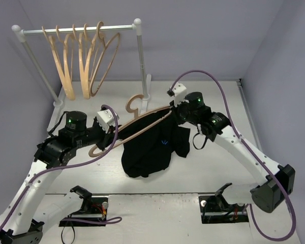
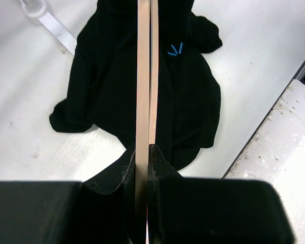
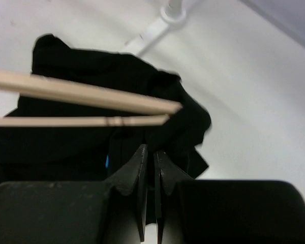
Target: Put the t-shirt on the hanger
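Note:
The black t-shirt (image 1: pixel 147 150) hangs bunched from my right gripper at the right end of a pale wooden hanger (image 1: pixel 142 123), its lower part on the table. Its blue mark (image 1: pixel 165 143) faces up. My left gripper (image 1: pixel 115 133) is shut on the hanger's left arm, holding it tilted above the table with the hook (image 1: pixel 132 104) pointing back. In the left wrist view the hanger (image 2: pixel 144 76) runs straight out from the shut gripper (image 2: pixel 143 151) across the shirt (image 2: pixel 112 76). My right gripper (image 1: pixel 176 116) is shut on shirt fabric at the hanger's right end. In the right wrist view the gripper (image 3: pixel 154 150) pinches black cloth (image 3: pixel 81 71) below the hanger bars (image 3: pixel 91 95).
A white rack (image 1: pixel 138 30) stands at the back left with several identical wooden hangers (image 1: pixel 84 61). Its foot shows in the left wrist view (image 2: pixel 40 12) and the right wrist view (image 3: pixel 171 12). Grey walls close the back and right. A rougher strip (image 1: pixel 152 203) holds the arm bases.

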`<state>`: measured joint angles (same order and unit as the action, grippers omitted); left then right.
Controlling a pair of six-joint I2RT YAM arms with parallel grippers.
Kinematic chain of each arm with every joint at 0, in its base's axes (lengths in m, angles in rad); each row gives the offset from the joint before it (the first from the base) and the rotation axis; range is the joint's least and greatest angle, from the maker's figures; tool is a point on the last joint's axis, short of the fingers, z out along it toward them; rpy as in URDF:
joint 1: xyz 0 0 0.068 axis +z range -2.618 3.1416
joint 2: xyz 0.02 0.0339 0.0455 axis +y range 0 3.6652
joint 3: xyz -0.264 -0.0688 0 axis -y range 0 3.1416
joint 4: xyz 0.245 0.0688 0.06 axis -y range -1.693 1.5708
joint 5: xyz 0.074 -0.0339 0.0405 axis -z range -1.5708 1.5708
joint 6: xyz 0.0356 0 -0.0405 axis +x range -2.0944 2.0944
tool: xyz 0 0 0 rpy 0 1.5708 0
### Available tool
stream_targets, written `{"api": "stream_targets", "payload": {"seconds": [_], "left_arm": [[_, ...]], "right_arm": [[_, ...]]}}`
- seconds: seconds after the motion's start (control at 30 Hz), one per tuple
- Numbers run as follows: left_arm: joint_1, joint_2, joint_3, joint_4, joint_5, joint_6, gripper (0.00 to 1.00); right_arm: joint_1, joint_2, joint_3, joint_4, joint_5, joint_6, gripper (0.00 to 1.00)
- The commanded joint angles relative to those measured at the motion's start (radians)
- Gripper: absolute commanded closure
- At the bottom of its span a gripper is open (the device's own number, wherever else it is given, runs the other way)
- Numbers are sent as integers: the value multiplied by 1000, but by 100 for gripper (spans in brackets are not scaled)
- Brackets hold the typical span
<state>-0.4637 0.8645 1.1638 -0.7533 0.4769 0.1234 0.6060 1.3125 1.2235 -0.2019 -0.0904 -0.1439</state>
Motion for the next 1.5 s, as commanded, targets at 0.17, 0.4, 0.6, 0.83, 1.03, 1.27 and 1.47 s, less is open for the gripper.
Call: {"api": "stream_targets", "payload": {"seconds": [0.17,0.4,0.6,0.83,1.03,1.27,1.47], "left_arm": [[-3,78,-40,102,39,-30,100],[-4,162,-10,155,109,-2,100],[-5,198,-18,176,25,-1,100],[-8,273,-43,225,-149,-137,100],[-57,325,-75,150,-315,-241,100],[-67,111,-256,79,-428,-513,100],[-70,-98,-336,8,-431,-669,100]], "right_arm": [[-23,-184,-278,51,153,242,100],[-23,-214,-366,53,198,274,100],[-24,-223,-383,52,262,330,100],[-25,-211,-422,53,297,440,100],[-23,-155,-404,63,304,443,100],[-47,10,-292,71,347,352,100],[-87,183,-70,103,333,198,100]]}}
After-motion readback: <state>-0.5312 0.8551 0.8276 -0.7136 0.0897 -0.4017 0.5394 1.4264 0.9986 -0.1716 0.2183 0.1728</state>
